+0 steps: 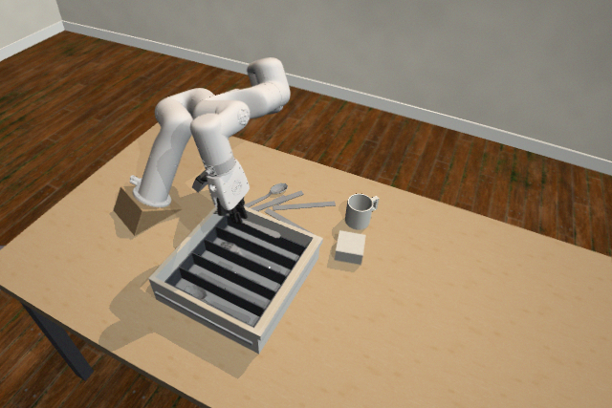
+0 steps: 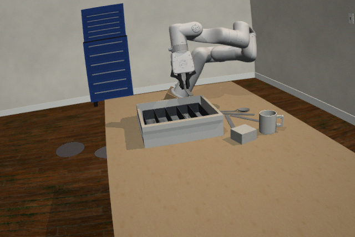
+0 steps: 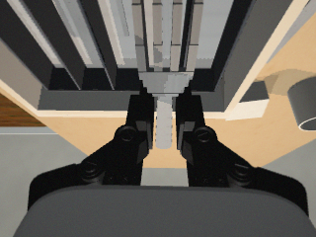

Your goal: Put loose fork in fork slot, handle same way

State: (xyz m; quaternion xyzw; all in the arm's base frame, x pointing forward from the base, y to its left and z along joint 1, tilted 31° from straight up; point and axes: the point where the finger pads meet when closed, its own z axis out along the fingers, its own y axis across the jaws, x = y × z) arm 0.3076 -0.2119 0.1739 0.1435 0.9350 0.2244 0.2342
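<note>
My gripper (image 1: 236, 214) is over the far left corner of the grey cutlery tray (image 1: 237, 269) and is shut on the loose fork (image 3: 164, 74). In the wrist view my fingers clamp the fork's neck, and its tines reach out over the tray's slots. The fork slants down from the fingers just above the tray's far rim (image 2: 188, 92). The other forks (image 1: 227, 246) lie in the second slot from the far end; they also show in the exterior view (image 2: 185, 115). The fork's handle shows between the fingers.
A spoon (image 1: 273, 192) and several flat knives (image 1: 302, 205) lie on the table behind the tray. A grey mug (image 1: 360, 210) and a pale block (image 1: 350, 246) stand to the tray's right. A spoon lies in the nearest slot (image 1: 197, 292). The arm's base (image 1: 142, 198) is to the left.
</note>
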